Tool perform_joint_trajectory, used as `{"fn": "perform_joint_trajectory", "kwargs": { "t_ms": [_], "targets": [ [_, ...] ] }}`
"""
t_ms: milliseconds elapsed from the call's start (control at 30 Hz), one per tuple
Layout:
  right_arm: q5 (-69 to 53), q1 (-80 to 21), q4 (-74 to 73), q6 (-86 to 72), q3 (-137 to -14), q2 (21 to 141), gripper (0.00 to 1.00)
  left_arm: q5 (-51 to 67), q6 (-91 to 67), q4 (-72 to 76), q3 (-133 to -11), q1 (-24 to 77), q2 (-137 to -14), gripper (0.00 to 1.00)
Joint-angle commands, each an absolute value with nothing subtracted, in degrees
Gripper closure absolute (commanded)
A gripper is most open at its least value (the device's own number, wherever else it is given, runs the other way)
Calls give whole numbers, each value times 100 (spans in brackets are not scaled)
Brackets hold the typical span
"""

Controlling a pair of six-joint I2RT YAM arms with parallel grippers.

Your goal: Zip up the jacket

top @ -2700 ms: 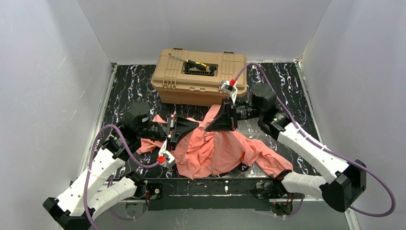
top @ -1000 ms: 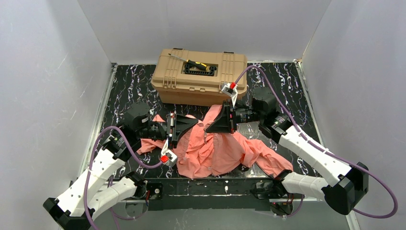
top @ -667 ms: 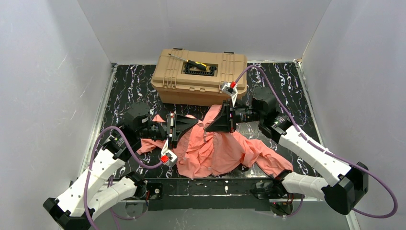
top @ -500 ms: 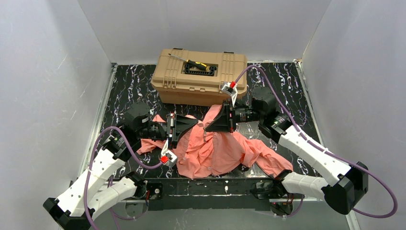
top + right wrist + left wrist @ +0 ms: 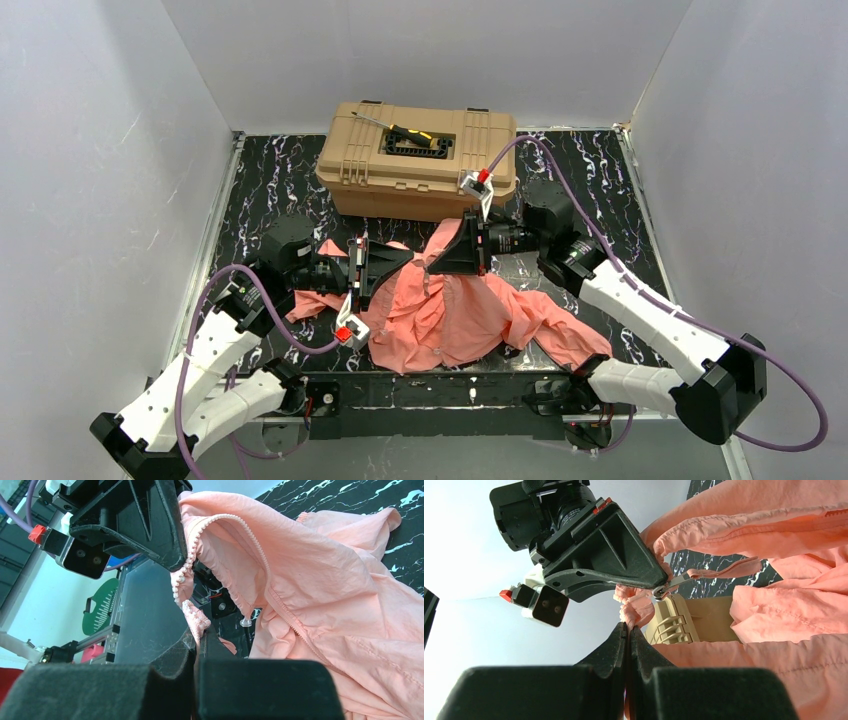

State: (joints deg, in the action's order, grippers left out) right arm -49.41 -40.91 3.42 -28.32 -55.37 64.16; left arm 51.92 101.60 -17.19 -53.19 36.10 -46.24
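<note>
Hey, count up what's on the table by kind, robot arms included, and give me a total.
jacket: 1
toolbox: 1
screwdriver: 1
robot arms: 2
total: 5

Tan ribbed plastic toolbox, lid closed, at the far middle of the black, white-veined marbled tabletop, set slightly askew to the back wall. On the lid: black recessed handle at the centre; 1 screwdriver with black-and-yellow grip, lying just behind the handle, thin metal shaft pointing left. Plain white walls on 3 sides. Metal rail along the left table edge. In the right wrist view: green rounded object with white scale marks, identity unclear.
</note>
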Motion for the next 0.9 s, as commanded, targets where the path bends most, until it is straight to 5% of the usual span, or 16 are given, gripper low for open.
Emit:
{"fn": "perform_joint_trajectory", "kwargs": {
  "t_ms": [0, 867],
  "targets": [
    [-4954, -4123, 737, -2902, -5801, 6472, 99, 5370, 10221, -1802, -5370, 3620, -4573, 100],
    [-4984, -4165, 604, -2894, -5703, 6390, 99, 5201, 10347, -1912, -5453, 3625, -4601, 100]
  ]
}}
